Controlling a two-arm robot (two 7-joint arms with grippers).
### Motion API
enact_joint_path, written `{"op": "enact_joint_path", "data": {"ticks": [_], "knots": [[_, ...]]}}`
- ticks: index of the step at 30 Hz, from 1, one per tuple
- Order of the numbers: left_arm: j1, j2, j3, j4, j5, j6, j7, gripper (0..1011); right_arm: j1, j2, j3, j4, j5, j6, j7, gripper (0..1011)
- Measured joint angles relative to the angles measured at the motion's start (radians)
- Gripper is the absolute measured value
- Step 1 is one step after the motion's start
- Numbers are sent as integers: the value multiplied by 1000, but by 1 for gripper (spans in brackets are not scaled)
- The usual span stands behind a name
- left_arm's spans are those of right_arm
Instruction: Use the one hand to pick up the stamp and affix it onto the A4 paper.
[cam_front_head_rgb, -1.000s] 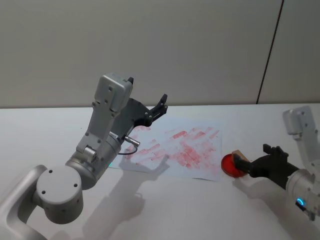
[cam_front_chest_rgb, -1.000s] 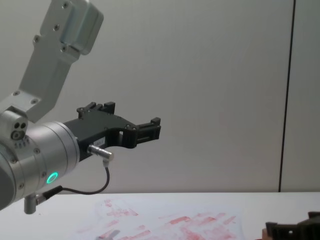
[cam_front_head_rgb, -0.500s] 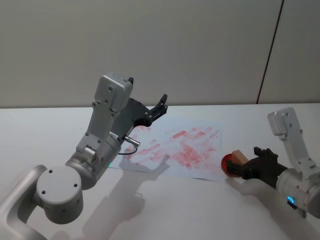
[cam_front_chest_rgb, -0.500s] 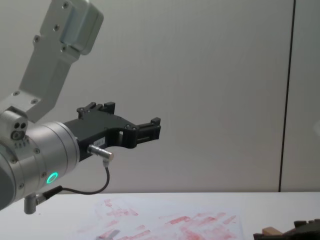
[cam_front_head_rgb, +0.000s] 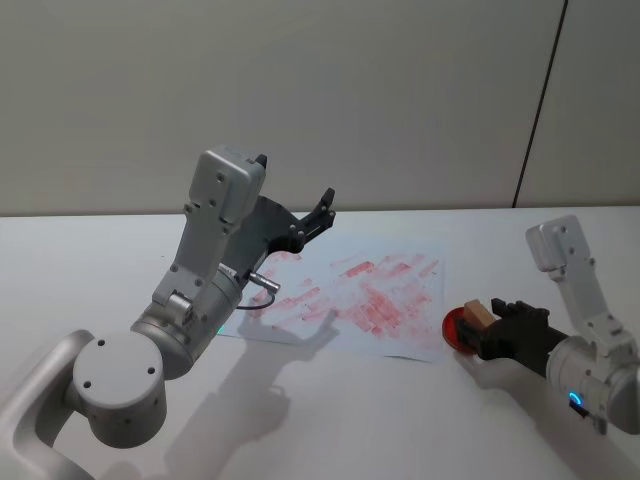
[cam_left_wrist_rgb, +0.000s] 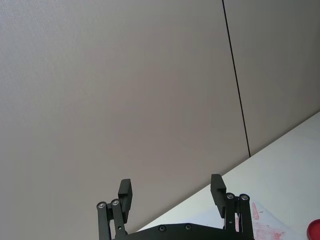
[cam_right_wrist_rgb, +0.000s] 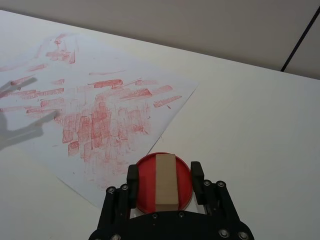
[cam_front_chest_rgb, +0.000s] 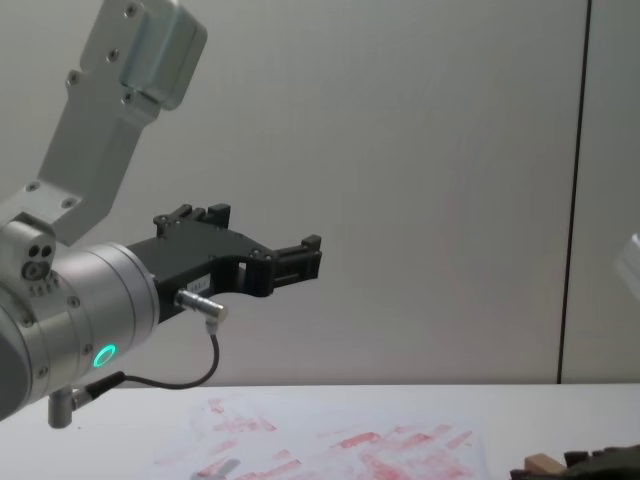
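The stamp (cam_right_wrist_rgb: 166, 181), a tan wooden block, stands on a round red ink pad (cam_right_wrist_rgb: 144, 176) just off the right corner of the A4 paper (cam_right_wrist_rgb: 100, 115). My right gripper (cam_right_wrist_rgb: 164, 175) is open and straddles the stamp, one finger on each side with red pad showing in both gaps. From the head view, the stamp (cam_front_head_rgb: 478, 313) sits at the tip of the right gripper (cam_front_head_rgb: 492, 335), to the right of the paper (cam_front_head_rgb: 350, 295). The chest view catches the stamp (cam_front_chest_rgb: 540, 463) at the bottom right. My left gripper (cam_front_head_rgb: 315, 215) hangs open above the paper, holding nothing.
The white table (cam_front_head_rgb: 300, 400) stretches around the paper, with a plain wall behind it. The raised left arm (cam_front_head_rgb: 200, 290) and its dangling cable stand over the paper's left part and cast a shadow on it.
The right arm has swung left and its gripper has settled lower around the stamp. The stamp stays on the pad. The left arm has not moved.
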Motion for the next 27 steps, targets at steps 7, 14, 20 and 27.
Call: {"op": "enact_joint_path", "data": {"ticks": [7,14,20,27], "knots": [[0,0,0,0,0,0,0,1001,4,-2,-1,5,-3,1,3,428],[0,0,0,0,0,0,0,1002,5,-3,-2,8,-5,1,4,235],[0,0,0,0,0,0,0,1001,10,-6,-1,10,-7,-20,5,219],[0,0,0,0,0,0,0,1002,25,-14,1,9,-4,-70,14,220]]}}
